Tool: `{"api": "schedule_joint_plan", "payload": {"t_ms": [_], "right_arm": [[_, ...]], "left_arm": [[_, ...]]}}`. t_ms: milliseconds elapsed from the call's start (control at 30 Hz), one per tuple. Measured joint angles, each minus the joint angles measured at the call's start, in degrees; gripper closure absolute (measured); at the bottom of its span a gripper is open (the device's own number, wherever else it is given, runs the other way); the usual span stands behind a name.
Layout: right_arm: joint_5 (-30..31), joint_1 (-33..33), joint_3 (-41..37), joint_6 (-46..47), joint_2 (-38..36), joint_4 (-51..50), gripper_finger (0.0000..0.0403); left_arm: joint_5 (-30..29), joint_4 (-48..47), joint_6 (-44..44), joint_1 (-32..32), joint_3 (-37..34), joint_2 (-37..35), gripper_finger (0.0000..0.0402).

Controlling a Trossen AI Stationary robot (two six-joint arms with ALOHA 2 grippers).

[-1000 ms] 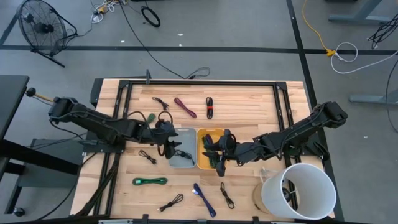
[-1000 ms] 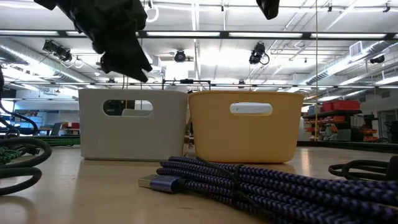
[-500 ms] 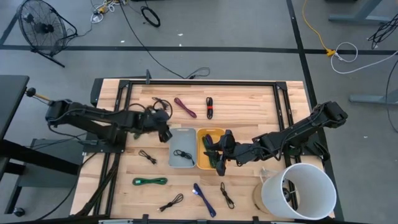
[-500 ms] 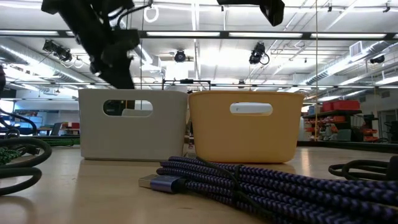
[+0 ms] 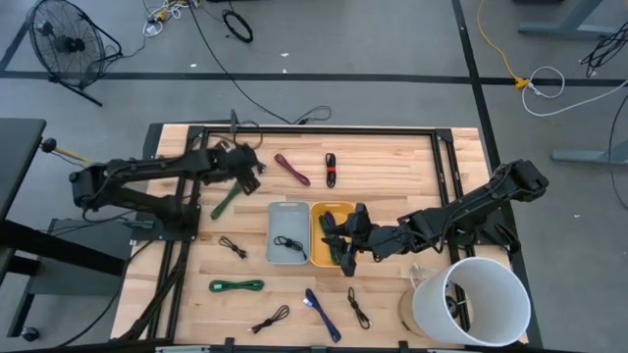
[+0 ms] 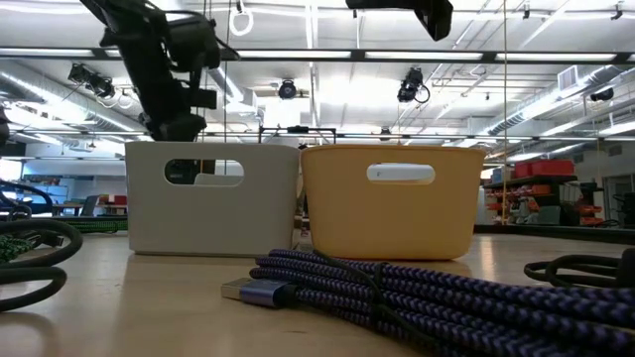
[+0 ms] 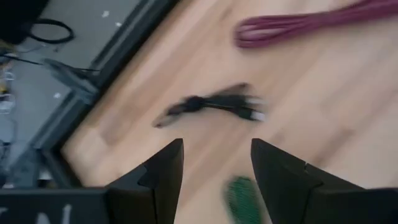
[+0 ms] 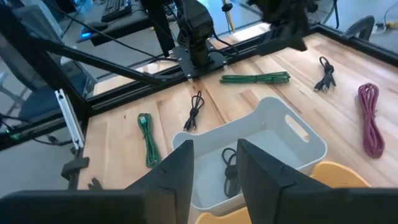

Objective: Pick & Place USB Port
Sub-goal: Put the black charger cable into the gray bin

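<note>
Left wrist view is smeared: between the jaws sits a blurred black cable [image 7: 214,107], connector type unreadable, and a green cable [image 7: 242,194] is cut off at the frame edge. Low view crops the purple cable [image 6: 397,288] at the edge. The white bucket [image 5: 471,299] hides the table beneath it.

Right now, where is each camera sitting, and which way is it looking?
High view: above the table, looking straight down; shows both arms, grey bin, yellow bin.
Low view: at table-top height, looking across; shows both bins, purple cable, the left arm above.
Left wrist view: on the left arm, looking down past its open left gripper at a black cable.
Right wrist view: on the right arm, past the open right gripper into the grey bin.
All but the left wrist view show the grey bin.
</note>
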Motion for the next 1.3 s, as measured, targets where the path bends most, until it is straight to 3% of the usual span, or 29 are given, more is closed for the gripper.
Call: {"api": "schedule_joint_plan", "payload": {"t_ms": [100, 200, 500, 700, 867, 1033, 1300], "right_arm": [[0.2, -0.2, 0.0, -2.4, 0.0, 0.0, 0.0279], [0.1, -0.7, 0.0, -4.7, 0.0, 0.3, 0.0279], [0.0, -2.9, 0.0, -12.9, 0.0, 0.3, 0.0279], [-1.3, -3.6, 0.0, -13.8, 0.0, -0.1, 0.0279], [-1.4, -3.8, 0.0, -14.0, 0.0, -0.3, 0.0279], [-1.4, -4.3, 0.0, -14.0, 0.0, -1.1, 0.0279], [-1.4, -5.0, 0.0, -13.8, 0.0, -1.9, 0.0279]], "left_arm": [[0.6, 3.5, 4.1, 5.0, 0.0, 0.0, 0.0209], [5.0, 7.8, 8.1, 9.7, 0.0, 0.6, 0.0209], [6.9, 10.6, 26.4, 16.8, 0.1, 10.3, 0.0209], [8.8, 10.9, 42.8, 17.8, 0.1, 16.0, 0.0209], [10.0, 12.6, 54.5, 17.0, 0.0, 16.3, 0.0209], [14.2, 11.1, 61.3, 16.7, 0.0, 16.3, 0.0209], [17.6, 14.4, 64.6, 16.4, 0.0, 16.5, 0.0209]]}}
